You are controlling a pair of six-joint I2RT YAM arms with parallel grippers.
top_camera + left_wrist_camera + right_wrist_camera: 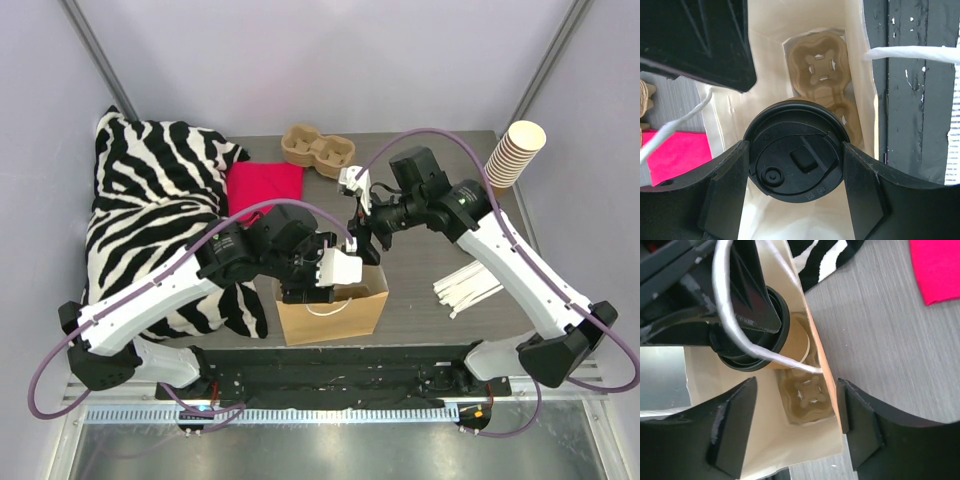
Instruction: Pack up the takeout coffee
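The takeout coffee, a tan cup (795, 342) with a black lid (797, 150), hangs inside the open brown paper bag (330, 312). My left gripper (795, 152) is shut on it, one finger pressed on each side of the lid, above a pulp carrier (822, 70) lying on the bag's bottom. In the top view the left gripper (312, 285) sits over the bag's mouth and hides the cup. My right gripper (796, 402) is open and straddles the bag's far wall (822, 365), one finger inside and one outside; it also shows in the top view (368, 240).
A zebra-striped pillow (150, 200) fills the left side, with a pink cloth (263, 190) beside it. A second pulp carrier (318, 148) sits at the back, a stack of lidless cups (512, 155) at the back right, and white strips (468, 285) at the right. The bag's front white cord handle (722, 295) hangs below the left gripper.
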